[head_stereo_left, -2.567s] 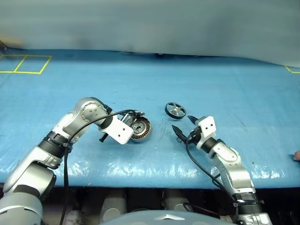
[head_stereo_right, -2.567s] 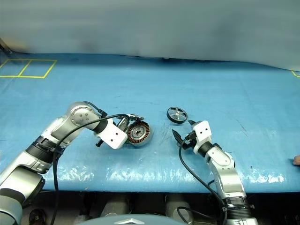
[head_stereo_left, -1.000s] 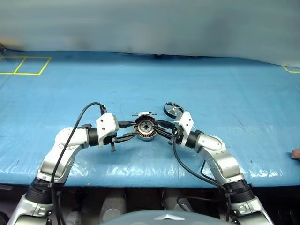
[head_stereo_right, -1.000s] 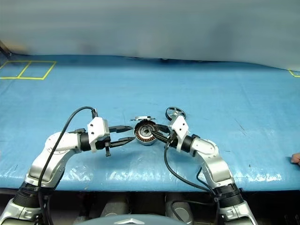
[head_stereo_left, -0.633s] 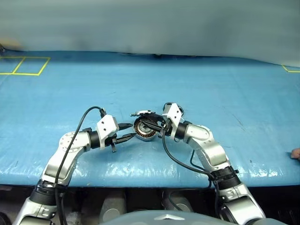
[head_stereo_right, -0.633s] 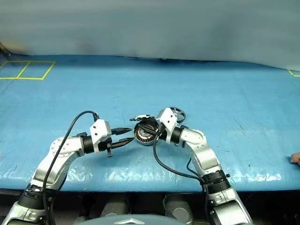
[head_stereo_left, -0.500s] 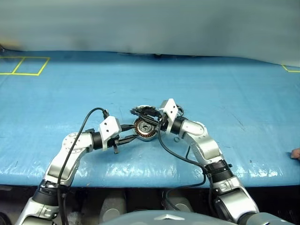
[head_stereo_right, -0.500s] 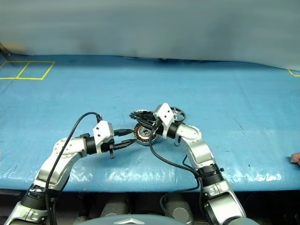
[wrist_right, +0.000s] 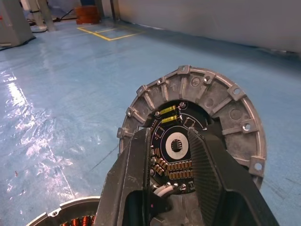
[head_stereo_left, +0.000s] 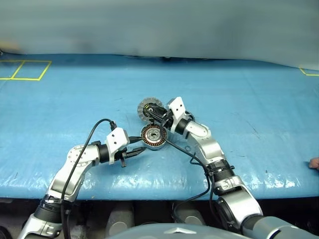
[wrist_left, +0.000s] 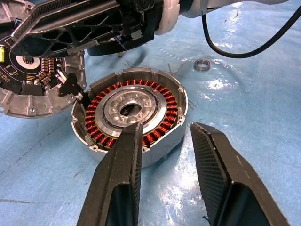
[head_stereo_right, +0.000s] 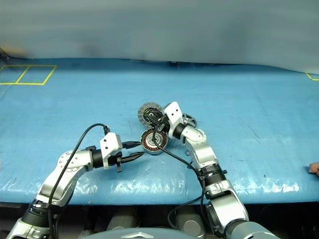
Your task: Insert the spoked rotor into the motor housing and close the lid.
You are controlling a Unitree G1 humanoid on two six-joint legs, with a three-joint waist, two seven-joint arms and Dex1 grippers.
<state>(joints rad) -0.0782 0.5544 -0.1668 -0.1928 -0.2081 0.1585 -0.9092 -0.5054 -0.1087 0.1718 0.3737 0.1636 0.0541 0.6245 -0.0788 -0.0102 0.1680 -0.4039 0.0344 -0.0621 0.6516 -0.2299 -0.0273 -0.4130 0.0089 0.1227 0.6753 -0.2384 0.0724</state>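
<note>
Blue sheeting (head_stereo_left: 259, 94) across the whole work surface, grey wall behind, 2 yellow tape squares (head_stereo_left: 25, 69) at far left. Noted at the right edge: part of a person's hand (head_stereo_left: 314, 163), well apart from the work. Motor housing (head_stereo_left: 153, 137) flat on the sheeting at centre, copper windings up, silver hub in the middle. Lid (head_stereo_left: 148, 109) just beyond the housing, lying open flat on the sheeting, circuit face up, apart from the housing rim. Right gripper (head_stereo_left: 158, 114) open over the lid, both black fingers across its inner face in the right wrist view. Left gripper (head_stereo_left: 142, 145) just beside the housing on the near left, fingers parted, grasping nothing, 1 finger in front of the housing wall in the left wrist view. Spoked rotor (head_stereo_right: 189, 120) on the sheeting behind the right forearm, largely covered by it. Small loose metal ring (wrist_left: 202, 64) on the sheeting past the housing. Black cable (head_stereo_right: 160, 145) from the right arm draped close by the housing's right side. Against 1 second ago: lid then raised behind the housing, now lying flat; right gripper then at the housing's right flank, now beyond it; rotor then largely covered too; housing and left gripper much as before.
</note>
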